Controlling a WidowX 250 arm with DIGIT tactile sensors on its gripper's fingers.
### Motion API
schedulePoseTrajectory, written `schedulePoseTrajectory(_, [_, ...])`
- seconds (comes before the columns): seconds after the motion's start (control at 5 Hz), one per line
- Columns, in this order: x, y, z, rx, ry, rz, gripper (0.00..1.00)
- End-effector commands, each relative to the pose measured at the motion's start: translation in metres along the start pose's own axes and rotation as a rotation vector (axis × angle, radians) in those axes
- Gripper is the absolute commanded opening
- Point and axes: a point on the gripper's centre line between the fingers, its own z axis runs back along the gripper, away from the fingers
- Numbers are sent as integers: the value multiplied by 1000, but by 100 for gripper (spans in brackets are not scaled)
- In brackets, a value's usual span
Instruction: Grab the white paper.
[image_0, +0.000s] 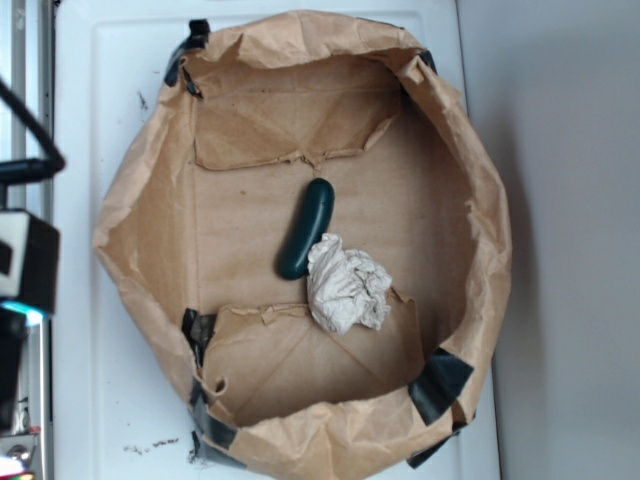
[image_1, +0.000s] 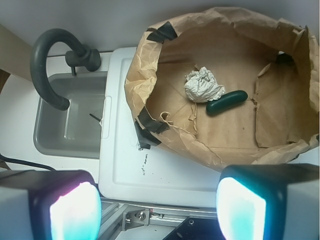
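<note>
White paper (image_0: 345, 283) touching green oblong (image_0: 305, 228), inside brown bag (image_0: 150, 200).

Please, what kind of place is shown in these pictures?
Probably a toy kitchen on a lab bench: a small grey sink with a dark curved faucet, a white countertop, and a taped brown paper bag.

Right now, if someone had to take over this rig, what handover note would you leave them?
Claw: open, empty, well back from the bag, over the white counter's near edge.
White paper: crumpled ball on the floor of the brown paper bag, touching the dark green oblong.
Done: nothing grasped so far.
Left: move over the bag, descend inside, close on the paper ball only, lift clear.
</note>
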Motion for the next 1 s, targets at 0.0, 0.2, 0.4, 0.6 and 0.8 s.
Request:
schedulePoseTrajectory(0.0, [31,35,-42,51,4,30,100])
schedulePoseTrajectory(0.2, [42,63,-68,46,43,65,100])
schedulePoseTrajectory(0.4, [63,93,-100,13,106,100,100])
schedulePoseTrajectory(0.6, [78,89,-127,42,117,50,100])
schedulePoseTrajectory(0.8, [93,66,-158,36,101,-55,100])
